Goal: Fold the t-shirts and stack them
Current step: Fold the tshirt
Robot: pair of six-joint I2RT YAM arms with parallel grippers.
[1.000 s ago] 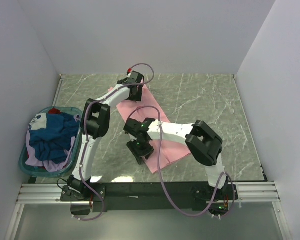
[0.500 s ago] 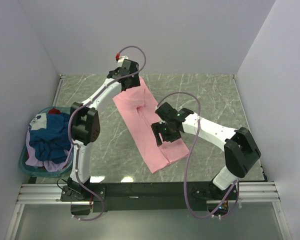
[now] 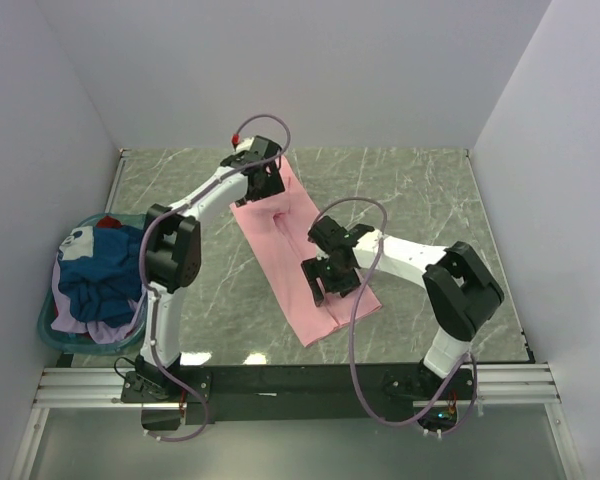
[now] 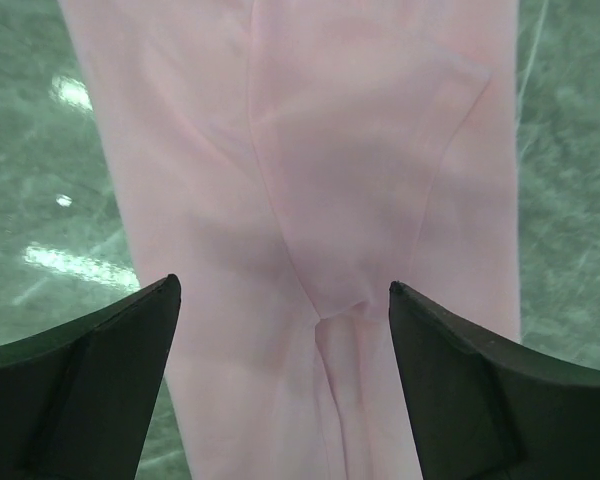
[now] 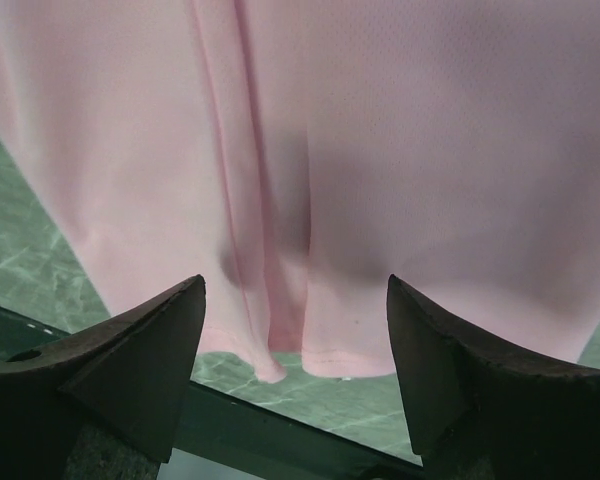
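The light pink t-shirt lies on the marble table as a long folded strip running from far left to near right. My left gripper is open above its far end; the left wrist view shows the pink cloth between the spread fingers. My right gripper is open above the near part of the strip; the right wrist view shows the hem between the fingers. The other t-shirts, blue, white, red and purple, are bunched in the teal basket at the left.
The marble table is walled by white panels at the back and sides. The black front rail runs along the near edge, just beyond the shirt's hem. The basket stands against the left wall.
The shirt is still a long flat strip. Since half a second ago the right gripper moved slightly toward the near hem, and the left gripper is higher above the far end than a second ago.
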